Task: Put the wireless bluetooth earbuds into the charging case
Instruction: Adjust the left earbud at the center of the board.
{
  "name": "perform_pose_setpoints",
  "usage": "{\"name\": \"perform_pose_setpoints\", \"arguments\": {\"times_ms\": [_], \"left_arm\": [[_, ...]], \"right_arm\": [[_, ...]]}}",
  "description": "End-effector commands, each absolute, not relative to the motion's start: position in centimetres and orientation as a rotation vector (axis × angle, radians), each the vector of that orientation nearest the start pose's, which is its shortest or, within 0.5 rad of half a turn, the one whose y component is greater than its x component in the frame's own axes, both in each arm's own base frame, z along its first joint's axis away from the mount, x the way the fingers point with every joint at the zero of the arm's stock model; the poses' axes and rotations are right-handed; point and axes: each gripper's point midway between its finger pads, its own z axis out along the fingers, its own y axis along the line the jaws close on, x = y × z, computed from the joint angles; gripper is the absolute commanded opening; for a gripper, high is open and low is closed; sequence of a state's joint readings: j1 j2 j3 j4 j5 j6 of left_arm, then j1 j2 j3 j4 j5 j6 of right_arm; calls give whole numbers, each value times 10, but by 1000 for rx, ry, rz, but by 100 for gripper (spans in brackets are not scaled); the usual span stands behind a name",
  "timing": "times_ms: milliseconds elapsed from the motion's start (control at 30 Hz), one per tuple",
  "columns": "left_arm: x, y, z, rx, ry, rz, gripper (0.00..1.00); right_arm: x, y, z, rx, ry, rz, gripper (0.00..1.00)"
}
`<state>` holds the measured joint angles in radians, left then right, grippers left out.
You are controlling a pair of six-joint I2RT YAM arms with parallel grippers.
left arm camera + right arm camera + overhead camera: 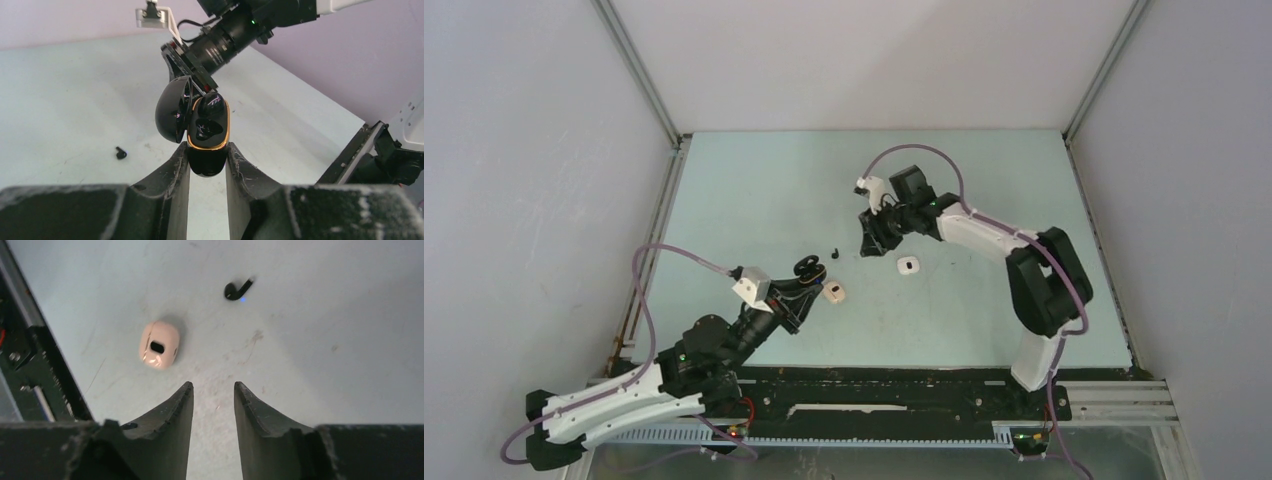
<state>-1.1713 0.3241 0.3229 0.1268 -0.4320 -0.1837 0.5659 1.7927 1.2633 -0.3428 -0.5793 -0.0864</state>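
Observation:
My left gripper (207,150) is shut on the base of a black charging case (209,125) with a gold rim. Its lid stands open to the left, and it is held above the table. From above, the left gripper (807,274) sits left of centre. One black earbud (120,153) lies loose on the table; it is also in the top view (834,253). My right gripper (213,385) hovers over bare table, its jaws a narrow gap apart with nothing between them. The same black earbud (236,289), showing a blue light, lies ahead of it.
A cream case (159,344) lies left of my right gripper's fingers and close to the left gripper (834,292). A white case (908,266) lies near the table's middle. The black front rail (30,355) runs along the near edge.

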Motion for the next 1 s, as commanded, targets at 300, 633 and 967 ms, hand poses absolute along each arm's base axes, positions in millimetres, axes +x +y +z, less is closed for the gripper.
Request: {"name": "perform_pose_setpoints", "arguments": {"times_ms": [300, 633, 967], "left_arm": [[164, -187, 244, 311, 1533, -722, 0], [162, -188, 239, 311, 1541, -737, 0], [163, -191, 237, 326, 1543, -731, 0]], "right_arm": [[380, 400, 58, -874, 2374, 703, 61], [389, 406, 32, -931, 2362, 410, 60], [379, 383, 11, -952, 2400, 325, 55]]}}
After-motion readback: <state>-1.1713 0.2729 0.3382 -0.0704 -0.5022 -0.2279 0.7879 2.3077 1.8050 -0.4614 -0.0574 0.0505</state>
